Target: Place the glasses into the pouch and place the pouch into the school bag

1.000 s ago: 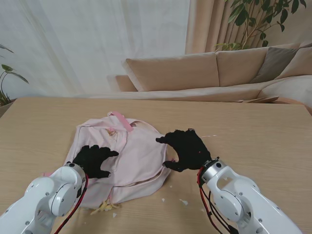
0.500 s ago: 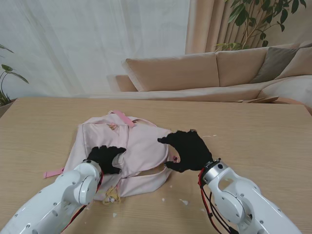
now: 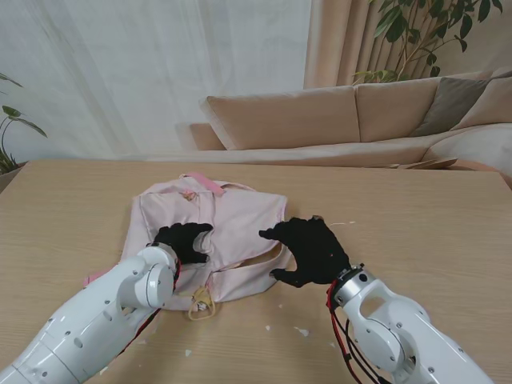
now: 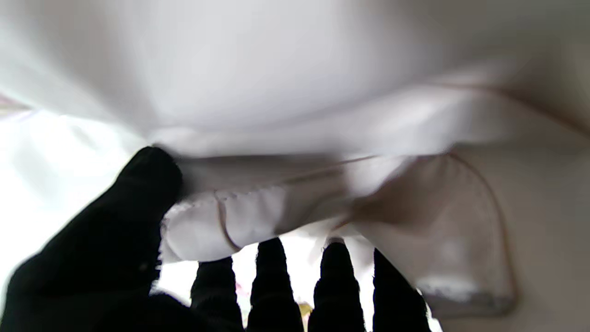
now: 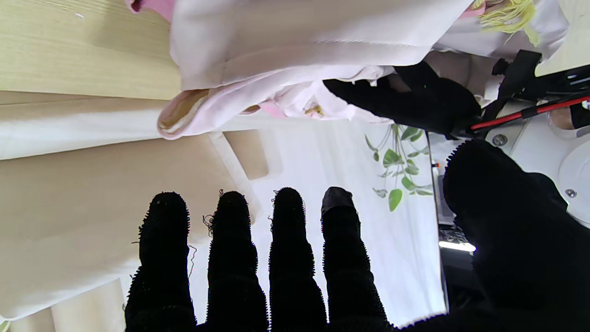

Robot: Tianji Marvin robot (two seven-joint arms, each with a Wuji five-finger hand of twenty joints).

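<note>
A home living room: a beige sofa (image 3: 352, 120), sheer curtains (image 3: 152, 72) and houseplants (image 3: 416, 36) behind a wooden table (image 3: 432, 216)

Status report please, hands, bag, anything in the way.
Left hand shut on school bag fabric. Right hand open beside it. Glasses and pouch not visible. No obstruction seen.

School bag (image 4: 286, 92) blurred (left wrist)

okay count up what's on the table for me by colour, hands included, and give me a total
Pink: 1, the school bag
Black: 2, the left hand and the right hand
Yellow: 1, a small charm at the bag's near edge
Total: 4
No glasses or pouch show in any view.
</note>
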